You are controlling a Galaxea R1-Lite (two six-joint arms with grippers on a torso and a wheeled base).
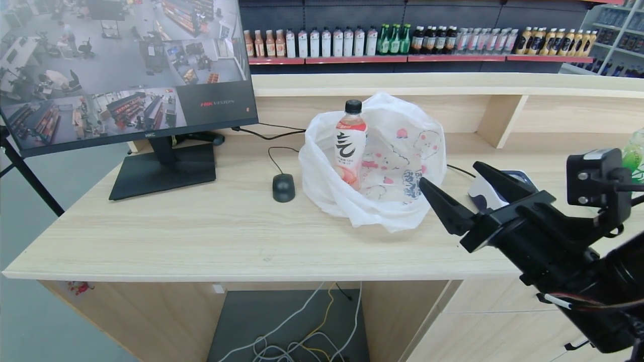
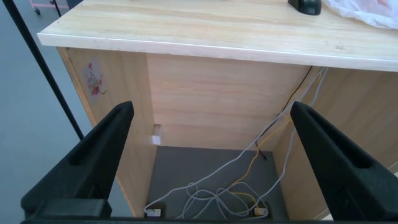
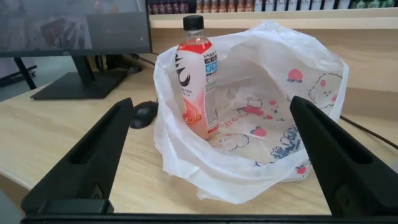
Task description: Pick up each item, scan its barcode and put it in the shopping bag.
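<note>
A white printed shopping bag (image 1: 397, 166) (image 3: 273, 130) lies open on the wooden counter (image 1: 201, 231). Inside it a pink-labelled bottle with a black cap (image 1: 350, 143) (image 3: 198, 74) stands upright. My right gripper (image 1: 453, 186) (image 3: 211, 149) hovers open just right of the bag, with nothing between its fingers. A white barcode scanner (image 1: 490, 193) sits behind that gripper, partly hidden by it. A green bottle (image 1: 635, 156) peeks in at the far right edge. My left gripper (image 2: 211, 155) is open and held low, in front of the counter's underside.
A monitor (image 1: 121, 70) on a black stand fills the counter's left rear. A black mouse (image 1: 283, 187) (image 3: 144, 114) lies left of the bag. A raised wooden ledge (image 1: 443, 83) runs behind. Cables (image 2: 217, 186) hang below the counter. Bottle shelves line the back wall.
</note>
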